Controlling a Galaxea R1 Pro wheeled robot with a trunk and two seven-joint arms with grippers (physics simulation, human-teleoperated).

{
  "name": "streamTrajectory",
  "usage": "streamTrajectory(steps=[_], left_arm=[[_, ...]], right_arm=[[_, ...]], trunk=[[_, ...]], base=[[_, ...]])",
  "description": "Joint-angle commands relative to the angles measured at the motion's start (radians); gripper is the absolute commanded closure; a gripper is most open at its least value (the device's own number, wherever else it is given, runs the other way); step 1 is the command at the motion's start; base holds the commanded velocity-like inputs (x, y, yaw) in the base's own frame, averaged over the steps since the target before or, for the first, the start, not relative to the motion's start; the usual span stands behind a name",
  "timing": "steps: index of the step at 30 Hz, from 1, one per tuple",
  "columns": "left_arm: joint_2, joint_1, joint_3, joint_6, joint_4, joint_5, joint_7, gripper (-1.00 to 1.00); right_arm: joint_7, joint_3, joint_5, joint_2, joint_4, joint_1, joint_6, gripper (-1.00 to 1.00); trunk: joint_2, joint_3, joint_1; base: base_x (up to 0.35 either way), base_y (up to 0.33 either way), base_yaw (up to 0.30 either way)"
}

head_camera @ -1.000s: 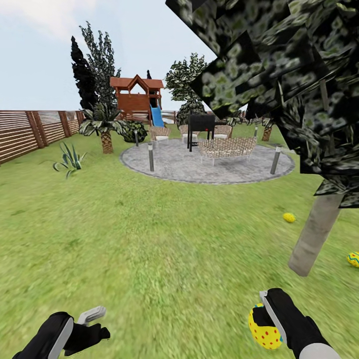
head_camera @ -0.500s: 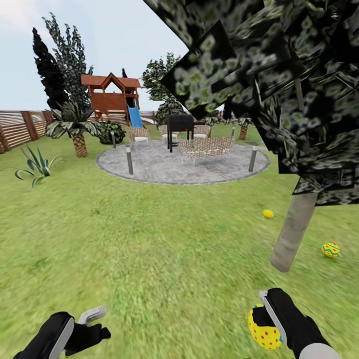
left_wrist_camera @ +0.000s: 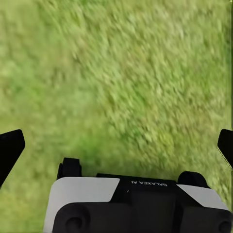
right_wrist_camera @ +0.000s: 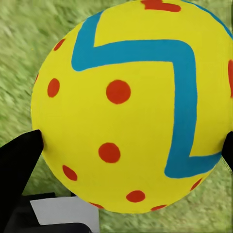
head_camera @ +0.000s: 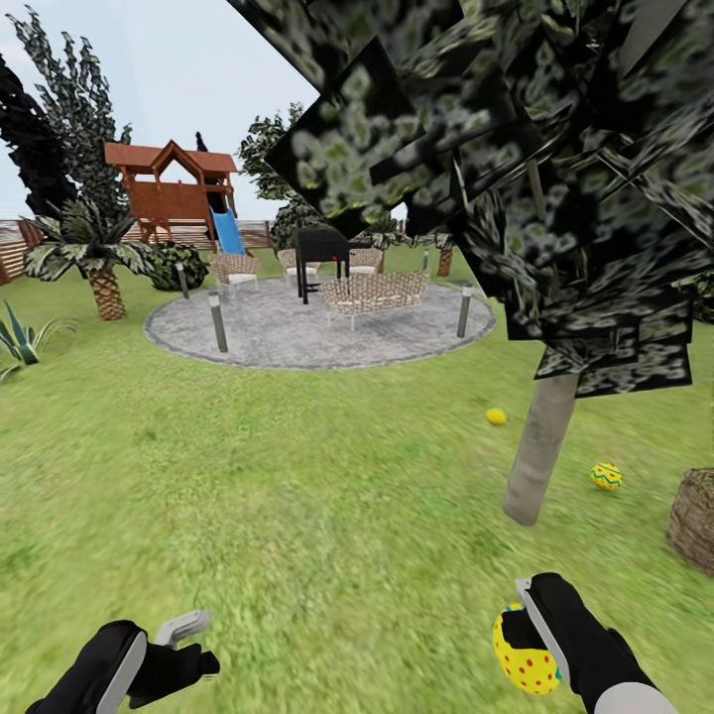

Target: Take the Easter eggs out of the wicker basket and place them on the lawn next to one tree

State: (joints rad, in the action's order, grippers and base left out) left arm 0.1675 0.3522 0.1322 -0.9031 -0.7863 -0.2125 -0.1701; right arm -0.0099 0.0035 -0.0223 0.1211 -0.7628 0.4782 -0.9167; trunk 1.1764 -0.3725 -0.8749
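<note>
My right gripper (head_camera: 524,635) is shut on a yellow Easter egg (head_camera: 526,658) with red dots, low at the right of the head view; the same egg (right_wrist_camera: 133,104), with a blue zigzag band, looms large between the fingers in the right wrist view. Two more eggs lie on the lawn (head_camera: 297,476): one (head_camera: 496,416) beyond the tree trunk (head_camera: 540,446), one (head_camera: 606,475) to its right. The wicker basket (head_camera: 694,516) shows at the right edge. My left gripper (head_camera: 183,645) hangs open over bare grass (left_wrist_camera: 121,82), holding nothing.
The tree's dark crown (head_camera: 516,149) covers the upper right. Behind lie a round grey paved patch (head_camera: 317,332) with short posts, pale woven chairs (head_camera: 375,293) and a black grill. A palm (head_camera: 99,268) and a wooden playhouse (head_camera: 169,193) stand at the back left.
The whole view has swung to the right: tree, eggs and paving slid left, and the basket came in at the right edge. Both grippers keep their places, the right one still shut on its egg.
</note>
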Motion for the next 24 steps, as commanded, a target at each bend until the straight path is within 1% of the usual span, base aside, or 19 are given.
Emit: streamTrajectory(steps=[1, 12, 17, 24], left_arm=[[0.0, 0.001, 0.003, -0.005, -0.001, 0.002, -0.005, -1.0], [0.0, 0.001, 0.003, -0.004, -0.002, 0.001, -0.005, -1.0], [0.0, 0.001, 0.003, -0.004, -0.002, 0.001, -0.005, -1.0], [0.0, 0.001, -0.003, -0.004, -0.002, 0.002, -0.004, -1.0]], right_arm=[[-0.001, 0.001, -0.004, 0.0, -0.001, 0.001, -0.005, 1.0], [-0.002, 0.001, -0.005, -0.001, -0.001, 0.0, -0.001, 1.0], [-0.002, 0.001, -0.005, -0.002, -0.001, 0.001, -0.001, 1.0], [-0.002, 0.001, -0.004, -0.003, -0.001, 0.001, -0.001, 1.0]], trunk=[[0.001, -0.001, -0.001], [0.001, -0.001, -0.001], [0.001, -0.001, -0.001], [0.05, -0.023, -0.027]], base=[[0.326, 0.0, -0.008], [0.334, 0.0, -0.001], [0.058, 0.0, 0.0], [0.001, 0.0, 0.0]])
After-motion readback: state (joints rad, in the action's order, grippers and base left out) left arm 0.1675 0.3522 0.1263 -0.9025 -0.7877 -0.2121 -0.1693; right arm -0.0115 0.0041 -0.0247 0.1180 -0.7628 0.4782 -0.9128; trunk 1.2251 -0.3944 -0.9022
